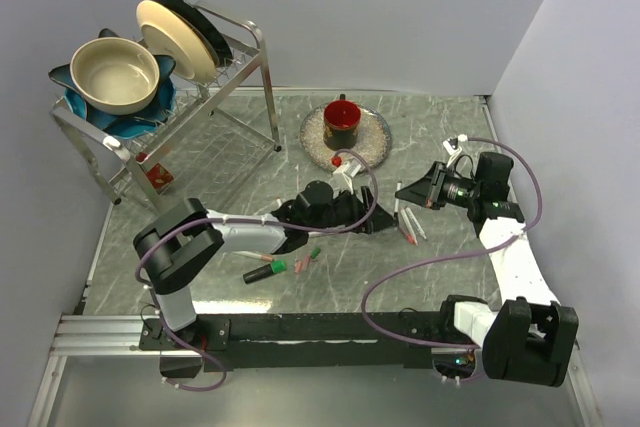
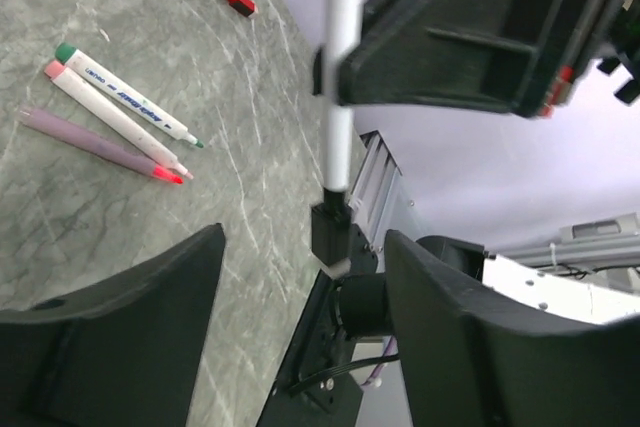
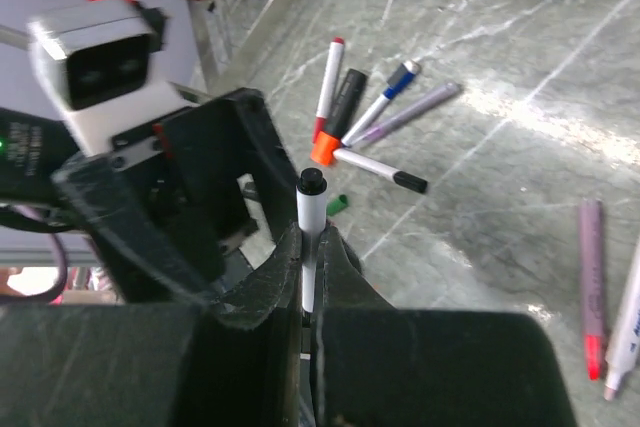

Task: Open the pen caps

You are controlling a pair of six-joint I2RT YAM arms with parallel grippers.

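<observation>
My right gripper (image 3: 312,232) is shut on a slim white pen (image 3: 311,209) that stands up between its pads, black end (image 3: 312,181) upward. I cannot tell whether that end is a cap. The pen also shows in the left wrist view (image 2: 340,77). My left gripper (image 2: 305,247) is open and empty just below and beside the pen; in the top view the left gripper (image 1: 375,219) and the right gripper (image 1: 408,192) nearly meet. A loose green cap (image 3: 337,204) lies on the table. An orange cap (image 3: 321,152) sits on a black marker. Pens with red (image 3: 336,44), blue (image 3: 405,70) and black (image 3: 410,183) caps lie nearby.
Several uncapped pens (image 2: 120,112) lie on the marble table (image 1: 440,117) by the right gripper. A black marker (image 1: 262,271) lies near the front. A dish rack (image 1: 160,57) with bowls and plates stands at the back left. A red mug (image 1: 342,122) sits on a plate.
</observation>
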